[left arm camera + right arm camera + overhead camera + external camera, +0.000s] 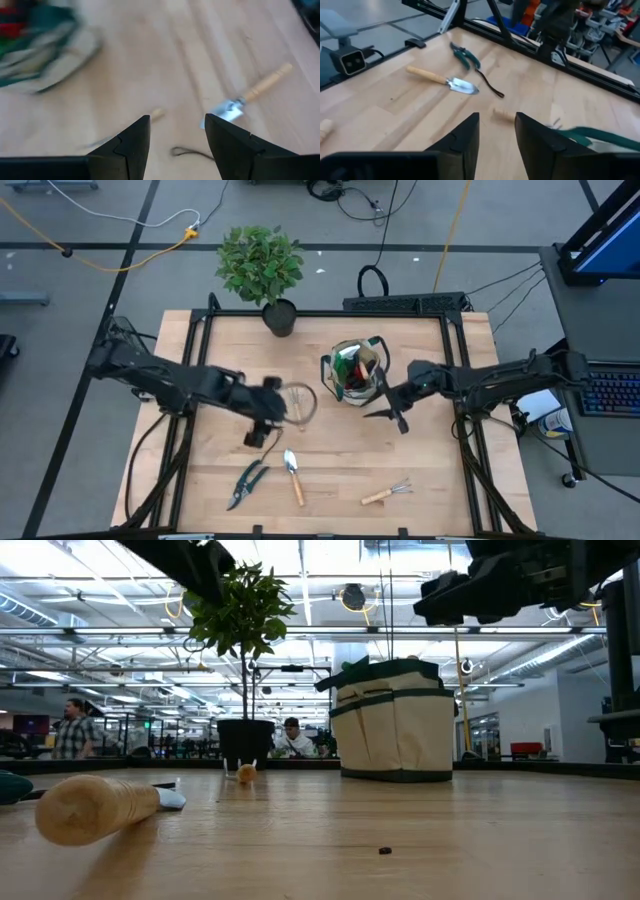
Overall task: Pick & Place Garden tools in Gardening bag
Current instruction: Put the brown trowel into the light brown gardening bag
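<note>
Your left gripper fills the near edge of its wrist view, fingers about half open with nothing between them; past them you see bare wood, a trowel and a thin dark loop on the table. Blur smears the bag at that picture's corner, so you can't read its contents there. Your right gripper has its fingers parted, nothing between them; beyond lie the trowel, the shears and a short wooden stub, half hidden by a finger. A green strap cuts off at that picture's edge.

From above, your left gripper hangs over the table's middle, motion-blurred, next to a faint pale ring you can't identify. Your right gripper sits just beside the bag, which holds red, green and wooden bits too small to name. Shears, trowel and small rake lie loose near the front edge. A potted plant stands at the back edge.

Low view: a wooden handle sits nearest, its blade partly hidden; both arms cut off at the top.
</note>
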Motion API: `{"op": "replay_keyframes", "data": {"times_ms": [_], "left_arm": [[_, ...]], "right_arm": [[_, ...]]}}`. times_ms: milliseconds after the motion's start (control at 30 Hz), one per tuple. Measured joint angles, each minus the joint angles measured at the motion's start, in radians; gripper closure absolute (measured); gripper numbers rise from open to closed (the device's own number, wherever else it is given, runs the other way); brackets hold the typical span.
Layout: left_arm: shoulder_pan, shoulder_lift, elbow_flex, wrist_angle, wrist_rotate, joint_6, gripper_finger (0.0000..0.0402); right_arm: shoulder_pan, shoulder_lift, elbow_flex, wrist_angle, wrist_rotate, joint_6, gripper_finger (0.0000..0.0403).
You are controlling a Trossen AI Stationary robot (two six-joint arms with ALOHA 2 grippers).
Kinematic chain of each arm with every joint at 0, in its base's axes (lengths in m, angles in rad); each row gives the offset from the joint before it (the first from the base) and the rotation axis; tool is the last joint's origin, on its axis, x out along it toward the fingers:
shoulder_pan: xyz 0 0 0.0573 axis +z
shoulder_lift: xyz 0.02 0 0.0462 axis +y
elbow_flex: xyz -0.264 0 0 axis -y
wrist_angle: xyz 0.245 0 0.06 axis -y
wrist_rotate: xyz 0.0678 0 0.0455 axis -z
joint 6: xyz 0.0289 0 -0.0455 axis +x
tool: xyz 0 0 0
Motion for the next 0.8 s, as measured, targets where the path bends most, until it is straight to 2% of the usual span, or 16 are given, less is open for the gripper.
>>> {"op": "replay_keyframes", "data": {"times_ms": [167, 433, 600, 800], "left_arm": [[-0.057, 0.136, 0.000, 0.093, 0.026, -0.005, 0.0206], [-0.149, 0.296, 0.000, 0.293, 0.147, 0.042, 0.0206], [-0.200, 0.362, 0.000, 0.411, 0.152, 0.041, 0.0206], [-0.239, 0.452, 0.000, 0.452, 0.132, 0.021, 0.0206]], "right_arm": [[0.005, 0.000, 0.000, 0.000, 0.002, -0.003, 0.0282], [0.005, 0.000, 0.000, 0.000, 0.002, 0.006, 0.0286], [0.005, 0.000, 0.000, 0.000, 0.002, 0.092, 0.0293], [0.011, 0.000, 0.000, 0.000, -0.001, 0.160, 0.0298]]}}
